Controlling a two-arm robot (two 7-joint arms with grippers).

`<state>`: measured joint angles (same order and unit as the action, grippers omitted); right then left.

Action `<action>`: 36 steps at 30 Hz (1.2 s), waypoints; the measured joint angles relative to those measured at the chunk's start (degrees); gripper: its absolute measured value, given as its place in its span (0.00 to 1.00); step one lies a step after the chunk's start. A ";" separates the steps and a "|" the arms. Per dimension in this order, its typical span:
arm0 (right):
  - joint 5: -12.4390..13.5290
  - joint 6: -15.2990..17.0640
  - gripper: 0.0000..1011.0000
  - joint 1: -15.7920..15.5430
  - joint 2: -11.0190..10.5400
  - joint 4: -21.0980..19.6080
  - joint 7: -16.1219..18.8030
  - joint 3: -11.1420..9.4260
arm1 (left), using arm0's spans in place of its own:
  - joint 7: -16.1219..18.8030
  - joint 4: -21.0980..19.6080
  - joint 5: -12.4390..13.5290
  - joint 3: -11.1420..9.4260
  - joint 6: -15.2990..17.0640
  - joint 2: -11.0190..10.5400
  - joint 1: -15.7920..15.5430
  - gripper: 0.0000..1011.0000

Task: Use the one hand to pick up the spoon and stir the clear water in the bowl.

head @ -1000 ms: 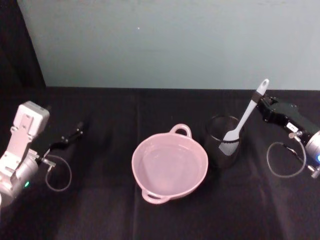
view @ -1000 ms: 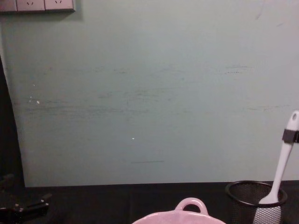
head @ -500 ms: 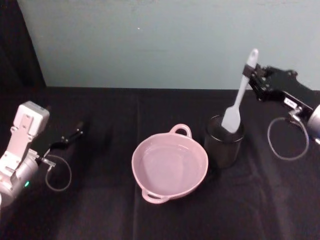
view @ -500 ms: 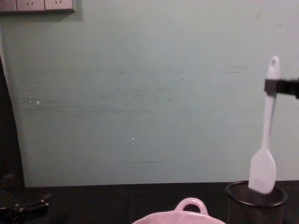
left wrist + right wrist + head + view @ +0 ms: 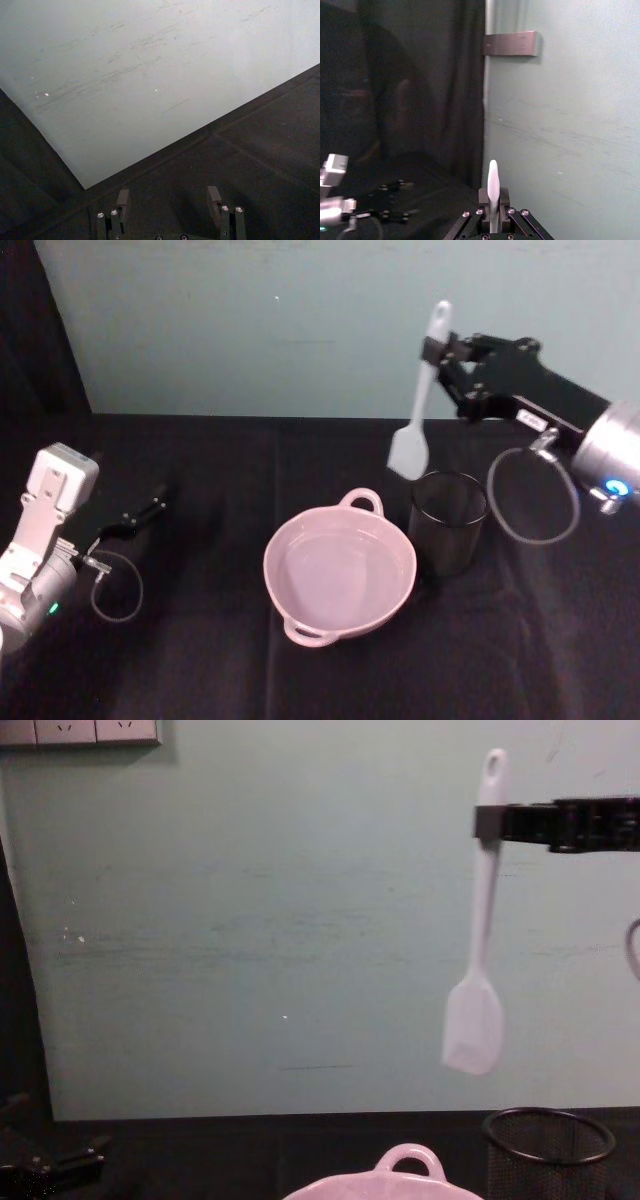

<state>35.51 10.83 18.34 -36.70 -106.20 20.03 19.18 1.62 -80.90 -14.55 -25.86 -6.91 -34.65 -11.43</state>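
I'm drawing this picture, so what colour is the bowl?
The bowl is pale pink all over and glossy. It shows best in the head view.

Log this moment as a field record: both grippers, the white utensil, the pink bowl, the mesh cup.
right gripper: shut on the handle of the long slim white plastic spoon
spoon position: upright, blade down, in the air, touching neither vessel
pale pink glossy bowl: on the black table, centre
black wire-mesh cup: beside the bowl, on its right
left gripper: open, parked at left
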 joint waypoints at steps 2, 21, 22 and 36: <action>-0.17 0.25 0.11 0.81 0.94 0.20 1.27 1.25 | 0.00 0.00 0.00 0.00 0.00 0.00 0.00 0.99; -1.60 -1.15 0.11 3.18 5.92 10.08 6.94 8.48 | 0.00 0.00 0.00 0.00 0.00 0.00 0.00 0.99; -1.65 -1.35 0.11 3.22 6.08 10.59 7.13 8.70 | 0.00 0.00 0.00 0.00 0.00 0.00 0.00 0.99; -2.01 -3.20 0.11 3.20 7.54 14.66 8.77 9.84 | 0.00 0.00 0.00 0.00 0.00 0.00 0.00 0.99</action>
<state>33.50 7.63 21.54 -29.16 -91.54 28.79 29.02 1.62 -80.90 -14.55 -25.86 -6.90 -34.65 -11.43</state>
